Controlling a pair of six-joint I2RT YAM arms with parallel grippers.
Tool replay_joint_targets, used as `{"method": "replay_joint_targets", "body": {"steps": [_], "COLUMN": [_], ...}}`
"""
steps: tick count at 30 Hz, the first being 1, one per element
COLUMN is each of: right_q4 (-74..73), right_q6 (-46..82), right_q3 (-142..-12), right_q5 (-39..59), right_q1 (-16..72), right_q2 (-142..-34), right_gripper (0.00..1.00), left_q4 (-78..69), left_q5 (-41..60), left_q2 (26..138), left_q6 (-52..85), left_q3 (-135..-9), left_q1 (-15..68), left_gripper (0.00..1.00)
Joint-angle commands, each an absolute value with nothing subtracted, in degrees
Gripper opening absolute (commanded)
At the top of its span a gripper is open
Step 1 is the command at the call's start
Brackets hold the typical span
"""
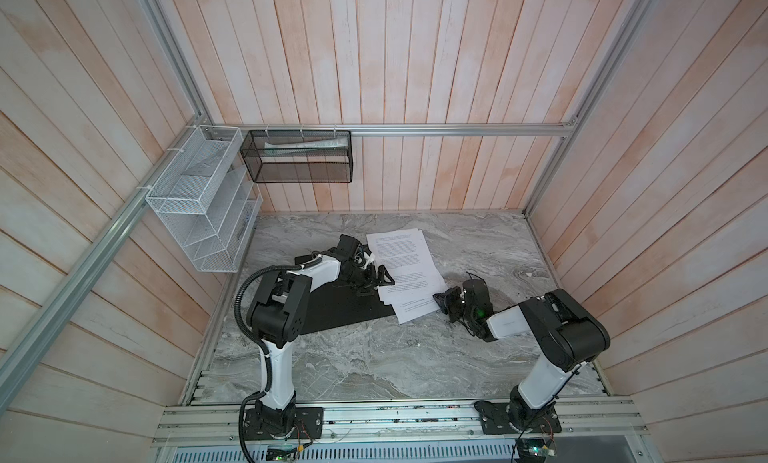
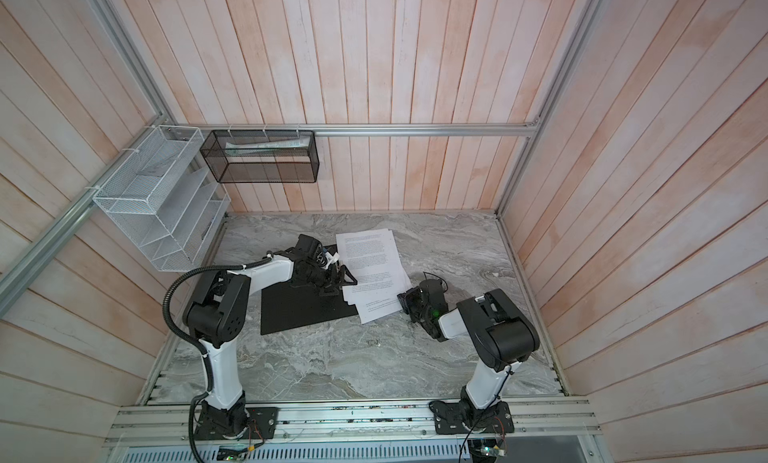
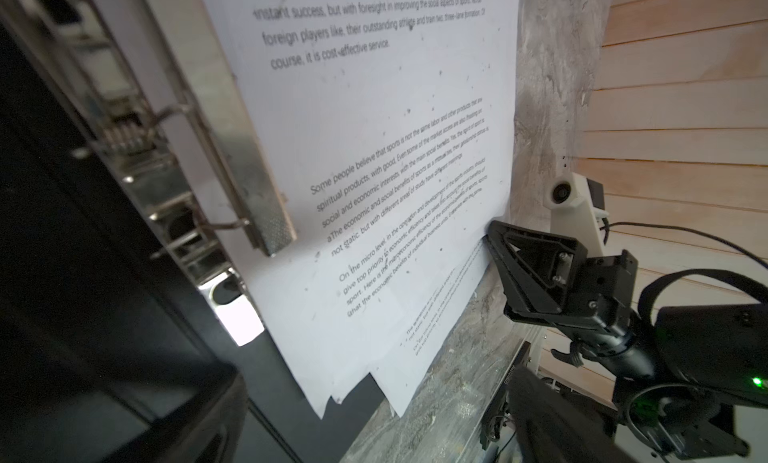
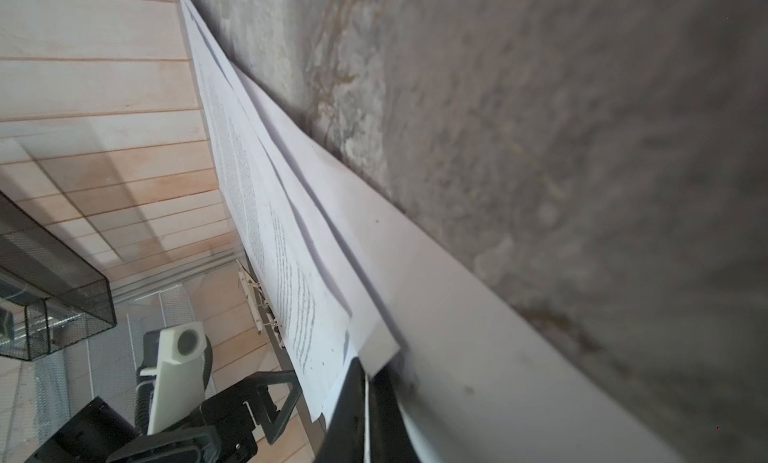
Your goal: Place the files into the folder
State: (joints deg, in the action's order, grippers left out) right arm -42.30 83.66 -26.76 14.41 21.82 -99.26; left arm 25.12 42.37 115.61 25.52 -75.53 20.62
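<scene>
Several files (image 1: 401,255) (image 2: 370,253) lie fanned in a loose overlapping stack on the worktop (image 1: 374,357) (image 2: 332,357). They run from near the middle of its back edge toward its centre, printed side up, with their near corners splayed apart. The folder (image 1: 340,311) (image 2: 303,311) lies open and flat, black inside up, left of the worktop's centre. The files' left part rests on the folder's right side and the rest lies on bare marble. In the left wrist view the clip (image 3: 174,182) runs along the folder (image 3: 83,274), and its metal bar stands over the left margin of the files (image 3: 395,149); whether it presses on them cannot be told. The left gripper (image 1: 376,283) (image 2: 338,285) hangs low over the folder just beside the files' left edge, jaws spread wide and holding nothing. The right gripper (image 1: 436,297) (image 2: 401,297) (image 3: 492,236) meets the files' right edge near their near corner with its jaws closed. In the right wrist view a thin white edge shows between its dark fingers (image 4: 345,419), so it appears to pinch a sheet of the files (image 4: 291,274). A white rack (image 1: 199,207) hangs on the left wall and a black basket (image 1: 299,157) on the back wall, both well apart from the arms.
</scene>
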Motion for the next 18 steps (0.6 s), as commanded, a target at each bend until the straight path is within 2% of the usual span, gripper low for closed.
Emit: {"method": "replay_joint_targets", "body": {"steps": [1,7,18], "right_q4": [-37.61,-35.56,-19.52], "right_q6": [80.95,77.63,71.33], "right_q3": [-27.56,-28.56,-29.88], "right_q5": [12.74,13.62,15.14], "right_q1": [21.80,21.53,21.62], "right_q2": [-98.20,-96.59,-86.97], "right_gripper": [0.00,0.00,0.00], "left_q4": [27.85,28.96,33.76], "left_q5": [42.62,43.40,42.30], "left_q2": [116.02,114.97,112.74], "left_q6": [24.72,23.87,19.62], "left_q3": [-76.44,-77.30,-84.69], "left_q1": [20.06,18.16,15.21], "left_gripper": [1.00,1.00,1.00]}}
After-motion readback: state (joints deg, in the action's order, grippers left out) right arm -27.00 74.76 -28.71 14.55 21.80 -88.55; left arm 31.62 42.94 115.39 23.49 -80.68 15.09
